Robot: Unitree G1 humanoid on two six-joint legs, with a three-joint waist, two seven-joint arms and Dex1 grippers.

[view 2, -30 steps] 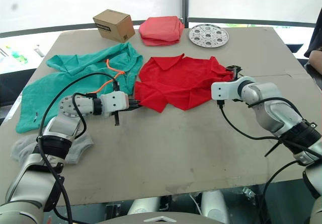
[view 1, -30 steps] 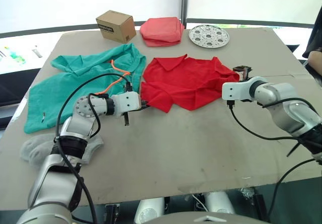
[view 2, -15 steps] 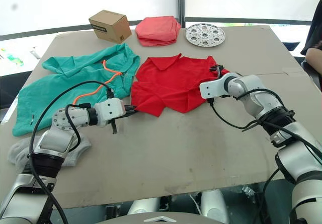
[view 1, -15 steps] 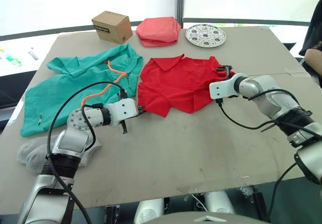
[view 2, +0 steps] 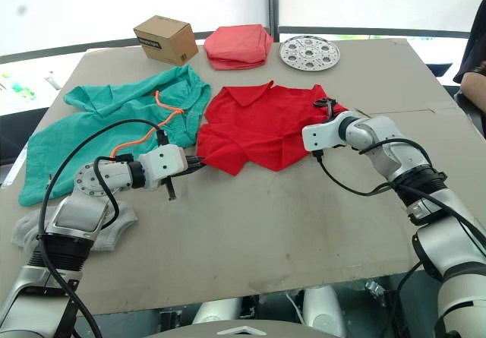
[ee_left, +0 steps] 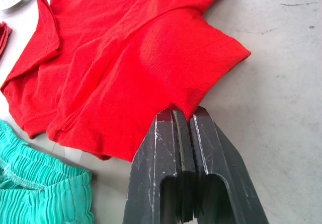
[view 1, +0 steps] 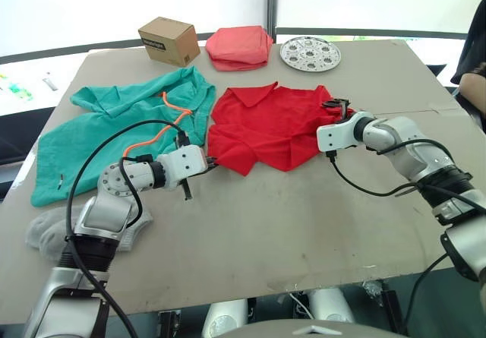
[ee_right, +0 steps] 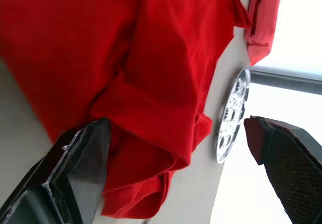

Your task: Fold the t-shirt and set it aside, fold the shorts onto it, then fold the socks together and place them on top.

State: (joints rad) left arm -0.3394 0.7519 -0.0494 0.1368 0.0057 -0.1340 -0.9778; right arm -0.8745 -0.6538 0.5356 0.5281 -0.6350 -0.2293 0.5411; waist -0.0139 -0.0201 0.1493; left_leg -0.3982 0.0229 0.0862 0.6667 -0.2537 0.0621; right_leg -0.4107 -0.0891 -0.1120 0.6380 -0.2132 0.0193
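Red cotton t-shirt (view 1: 269, 125) lies crumpled mid-surface, collar toward the far side, cloth bunched in loose folds, hem uneven at the near edge. Left gripper (ee_left: 182, 121): jaws pressed together, pinching the shirt's near-left corner. Right gripper (view 2: 328, 108) sits at the shirt's right edge over a bunched sleeve; jaws spread wide apart in the right wrist view, cloth lying between them.

Teal shorts (view 1: 114, 129) spread flat left of the shirt, edges just beside each other, orange drawstring (view 1: 163, 125) trailing across them. Grey socks (view 1: 57, 228) at the near-left, beside the left arm, close to the surface's left edge.

Far side: cardboard box (view 1: 165, 40), salmon-pink folded cloth (view 1: 239, 47), round perforated metal plate (view 1: 310, 53), all well apart from the shirt.

The brown surface (view 1: 304, 224) is bare across most of the near half and to the right of the shirt. A person's arm (view 1: 471, 87) shows at the far right edge.
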